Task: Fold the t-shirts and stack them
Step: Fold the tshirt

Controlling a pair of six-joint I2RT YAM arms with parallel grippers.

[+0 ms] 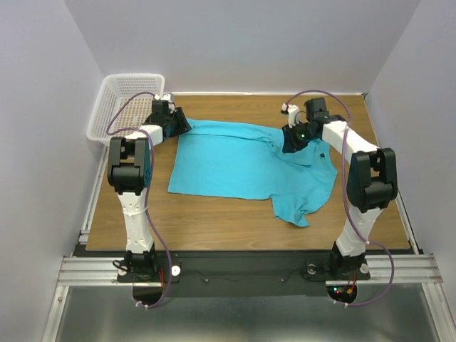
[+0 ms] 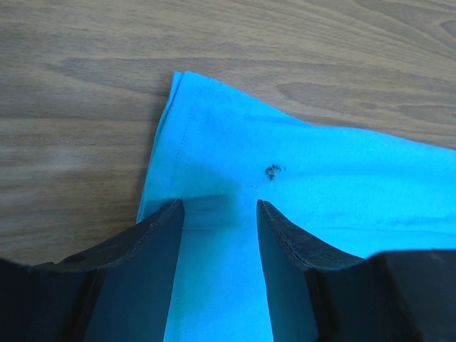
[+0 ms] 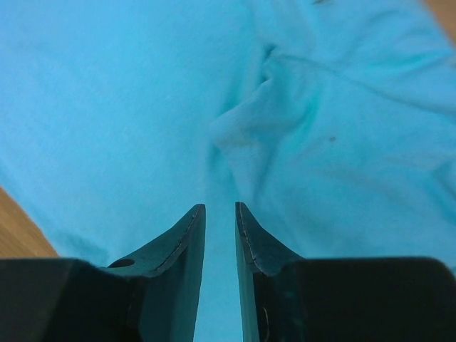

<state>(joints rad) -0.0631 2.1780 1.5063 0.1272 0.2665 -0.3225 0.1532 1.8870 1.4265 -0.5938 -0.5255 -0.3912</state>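
Item 1, the t-shirt (image 1: 242, 164): a single turquoise shirt lies mostly flat on the wooden table (image 1: 214, 221) at the centre of the top view. The left half is smooth. The right half is rumpled, and one part of it reaches down toward the lower middle of the frame. In the left wrist view a small dark mark (image 2: 272, 171) shows on the cloth, just past the fingertips and to their right.

Item 2, the left gripper (image 1: 173, 122): it sits at the shirt's upper left corner in the top view. The left wrist view shows its fingers (image 2: 153, 242) spread apart and straddling the cloth near a stitched edge. Flat cloth fills the gap between them, and bare wood lies to the left and above. The jaws are not closed on anything.

Item 3, the right gripper (image 1: 293, 137): it sits on the rumpled upper right part of the shirt in the top view. The right wrist view shows its fingers (image 3: 184, 239) drawn nearly together, with only a thin strip of turquoise between them. A raised fold (image 3: 239, 121) of cloth runs up from the tips toward the centre of the frame, but the jaws are not pinching the shirt.

Item 4, the basket (image 1: 114, 107): a white mesh basket stands at the upper left of the top view, beyond the table's left edge and just outside the left gripper. It does not touch the shirt.
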